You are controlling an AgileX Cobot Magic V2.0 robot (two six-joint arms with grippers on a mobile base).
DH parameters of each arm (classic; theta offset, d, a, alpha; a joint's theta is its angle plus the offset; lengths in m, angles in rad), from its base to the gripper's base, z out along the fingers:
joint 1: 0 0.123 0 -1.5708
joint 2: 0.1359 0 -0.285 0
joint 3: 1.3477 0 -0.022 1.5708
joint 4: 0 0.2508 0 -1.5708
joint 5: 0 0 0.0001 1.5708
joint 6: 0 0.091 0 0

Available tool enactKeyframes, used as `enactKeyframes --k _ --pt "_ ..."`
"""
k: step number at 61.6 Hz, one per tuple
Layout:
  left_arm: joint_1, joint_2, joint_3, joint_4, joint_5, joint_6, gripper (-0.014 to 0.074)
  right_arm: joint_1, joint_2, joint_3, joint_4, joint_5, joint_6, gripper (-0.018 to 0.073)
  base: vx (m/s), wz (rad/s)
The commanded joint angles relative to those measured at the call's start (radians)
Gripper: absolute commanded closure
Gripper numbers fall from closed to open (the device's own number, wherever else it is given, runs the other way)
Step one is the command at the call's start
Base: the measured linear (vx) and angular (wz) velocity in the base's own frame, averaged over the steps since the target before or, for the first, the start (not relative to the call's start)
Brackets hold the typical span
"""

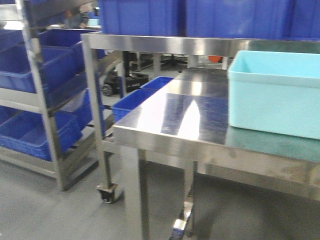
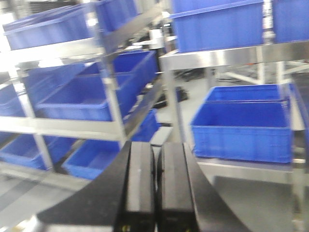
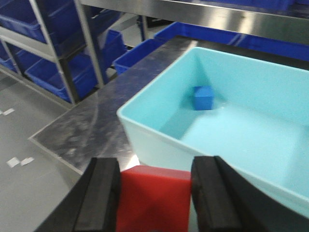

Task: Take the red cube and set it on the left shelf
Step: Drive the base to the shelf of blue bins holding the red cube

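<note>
The red cube sits between the black fingers of my right gripper, which is shut on it, above the front edge of the steel table and just outside the near wall of the light-blue tub. The left shelf, a grey steel rack holding deep-blue crates, stands at the left of the front view and also fills the left wrist view as the same rack. My left gripper is shut with nothing in it, pointing toward that rack. Neither gripper shows in the front view.
A blue cube lies inside the light-blue tub, which stands on the stainless table with caster wheels. An upper steel ledge carries more blue crates. Blue crates sit behind the table. Grey floor lies between table and rack.
</note>
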Motion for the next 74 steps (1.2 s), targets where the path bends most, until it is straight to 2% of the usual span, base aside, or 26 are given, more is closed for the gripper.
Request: enactKeyframes --k 1,41,74 --pt "-0.005 0.007 0.022 -0.005 -0.091 0.001 0.0491 -0.005 -0.003 -0.030 -0.010 -0.085 -0.004 0.0511 -0.13 0.69" --pt "-0.005 0.007 0.022 -0.005 -0.091 0.001 0.0491 -0.005 -0.003 -0.030 -0.010 -0.085 -0.004 0.0511 -0.16 0.44" --pt "-0.005 0.007 0.022 -0.005 -0.091 0.001 0.0491 -0.005 -0.003 -0.030 -0.010 -0.085 -0.004 0.0511 -0.13 0.61"
